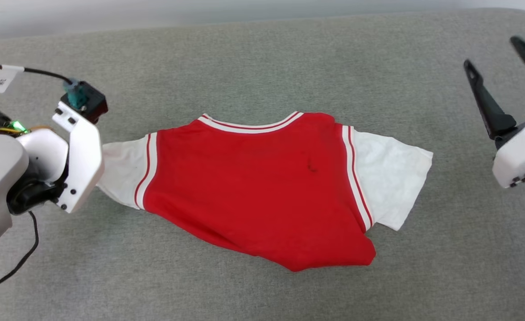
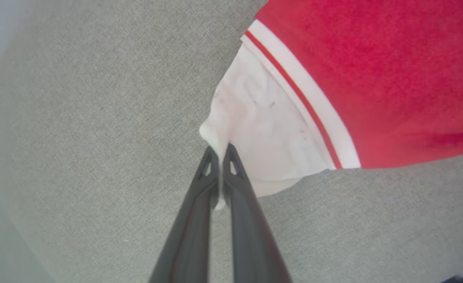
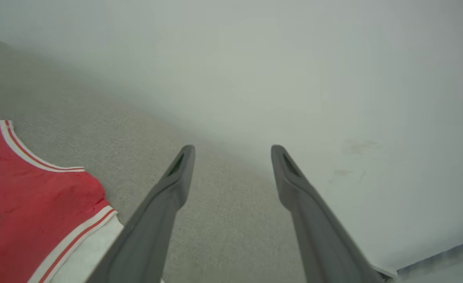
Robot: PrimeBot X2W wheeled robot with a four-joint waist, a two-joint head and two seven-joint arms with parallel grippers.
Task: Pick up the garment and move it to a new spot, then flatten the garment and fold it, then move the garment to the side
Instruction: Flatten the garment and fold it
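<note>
A white sleeve edge (image 2: 215,135) is pinched in the closed left gripper (image 2: 219,151), the garment (image 1: 262,187) being spread across the grey surface (image 1: 262,58). So little cloth is caught that it could be lost under a sharp pull; beyond, the right gripper (image 1: 490,52) is held wide open, empty

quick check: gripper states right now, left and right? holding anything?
Left gripper: closed, pinching the edge of the garment at its white sleeve.
Right gripper: open, holding nothing.
</note>
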